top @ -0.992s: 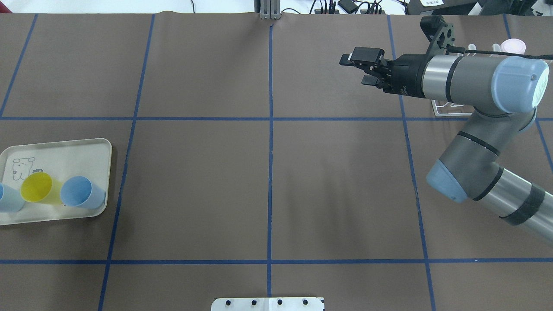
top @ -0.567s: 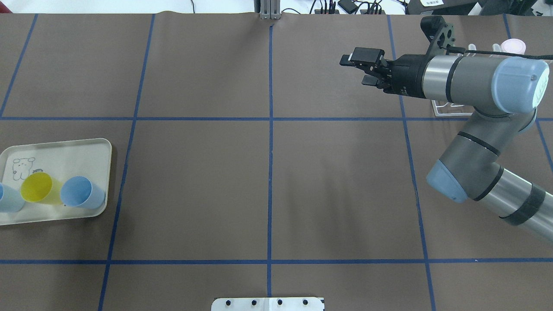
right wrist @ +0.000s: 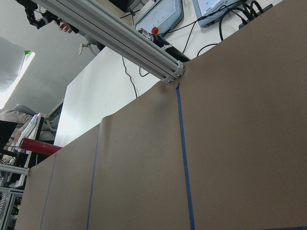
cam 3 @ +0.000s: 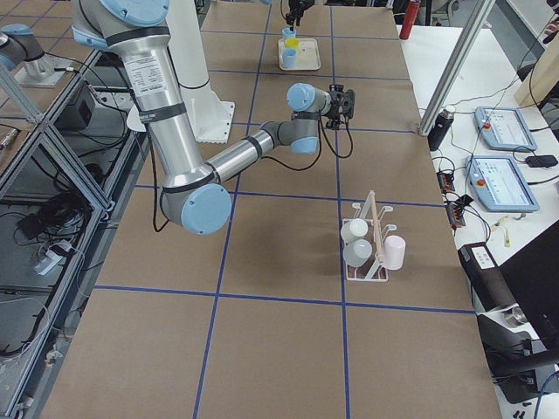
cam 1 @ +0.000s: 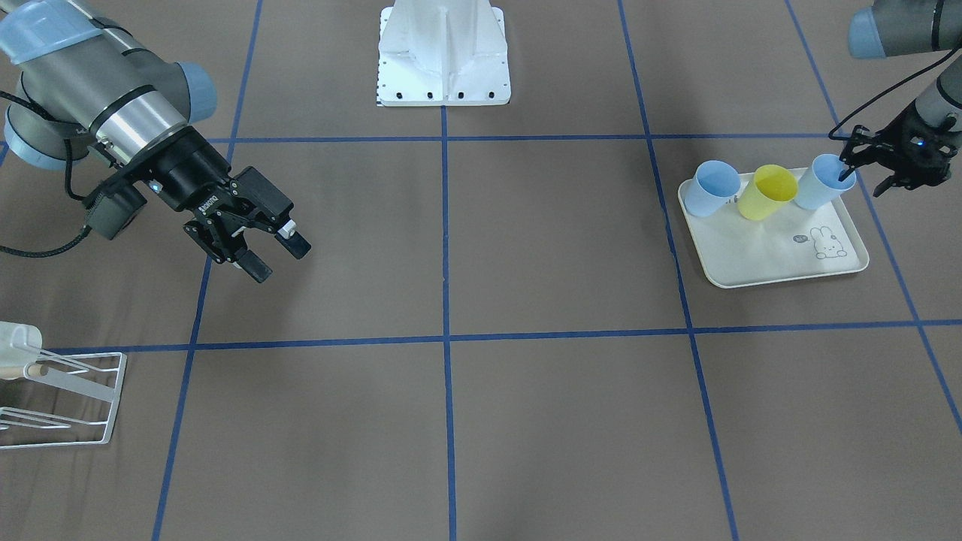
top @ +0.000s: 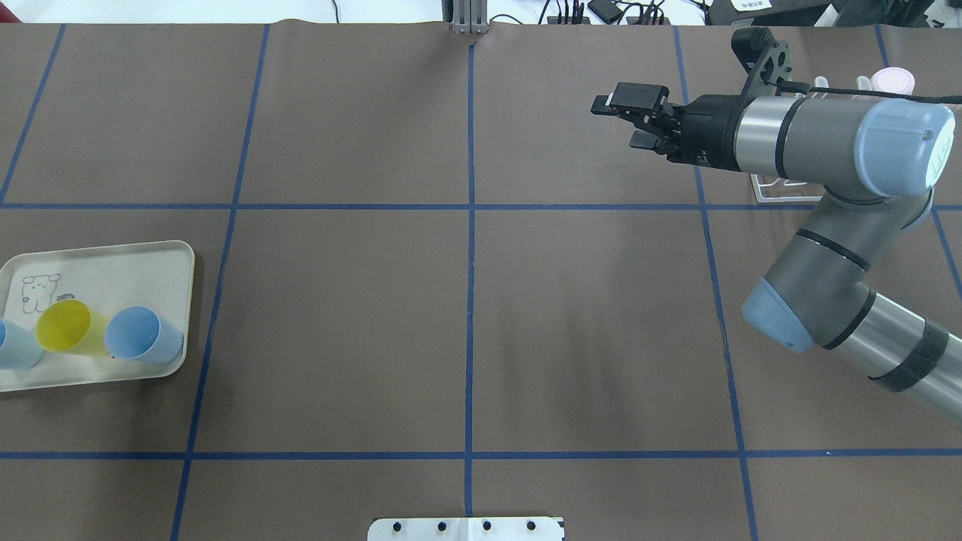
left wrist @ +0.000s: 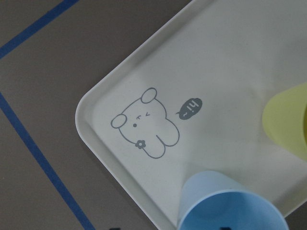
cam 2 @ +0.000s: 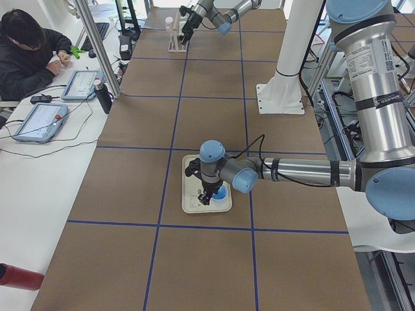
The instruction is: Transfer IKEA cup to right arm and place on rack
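Brown surface (top: 338,338) gridded with blue lines (top: 470,300). Cream tray (cam 1: 751,259) with a grey rabbit outline (cam 1: 829,244). One yellow cup (cam 1: 766,191), two light-blue cups (cam 1: 714,188). White wire rack (cam 1: 118,392), pale wooden rod (cam 3: 376,225). Black right pincer (cam 1: 278,258), white lettering (cam 1: 207,204).

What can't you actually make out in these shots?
- Rack: mostly behind the right arm in the overhead view, cut by the front-facing view's left edge, whole only in the exterior right view.
- Outermost blue cup: cut by the overhead view's left edge.
- Left gripper: too small in the front-facing view to tell whether it grips that cup.
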`<action>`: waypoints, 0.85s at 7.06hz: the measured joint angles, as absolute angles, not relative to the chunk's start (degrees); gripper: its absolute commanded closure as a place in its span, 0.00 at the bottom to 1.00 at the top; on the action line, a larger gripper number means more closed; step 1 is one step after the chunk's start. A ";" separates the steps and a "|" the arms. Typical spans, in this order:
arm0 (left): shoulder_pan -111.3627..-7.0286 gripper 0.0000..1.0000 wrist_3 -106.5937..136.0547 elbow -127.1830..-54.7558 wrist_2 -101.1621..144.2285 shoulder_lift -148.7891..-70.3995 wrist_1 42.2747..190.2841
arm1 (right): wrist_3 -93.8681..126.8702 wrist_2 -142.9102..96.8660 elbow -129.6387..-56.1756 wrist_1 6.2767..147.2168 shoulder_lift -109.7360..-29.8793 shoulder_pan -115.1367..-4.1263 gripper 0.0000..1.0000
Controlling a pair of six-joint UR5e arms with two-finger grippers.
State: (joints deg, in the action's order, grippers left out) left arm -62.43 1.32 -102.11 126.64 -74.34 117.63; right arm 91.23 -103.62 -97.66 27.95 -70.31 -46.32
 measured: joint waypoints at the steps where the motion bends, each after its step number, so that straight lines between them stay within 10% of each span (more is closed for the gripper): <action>1: -62.03 0.36 1.32 -101.93 126.65 -74.46 117.67 | 91.23 -103.62 -97.70 27.95 -70.30 -46.32 0.00; 3: -60.69 0.54 1.37 -101.81 126.65 -74.70 117.67 | 91.23 -103.62 -97.79 27.95 -70.24 -46.32 0.00; 5: -60.09 1.00 1.39 -101.64 126.65 -74.78 117.61 | 91.23 -103.62 -97.94 27.95 -70.24 -46.32 0.00; 6: -60.06 1.00 1.35 -101.61 126.65 -74.79 117.56 | 91.23 -103.62 -97.96 27.95 -70.28 -46.33 0.00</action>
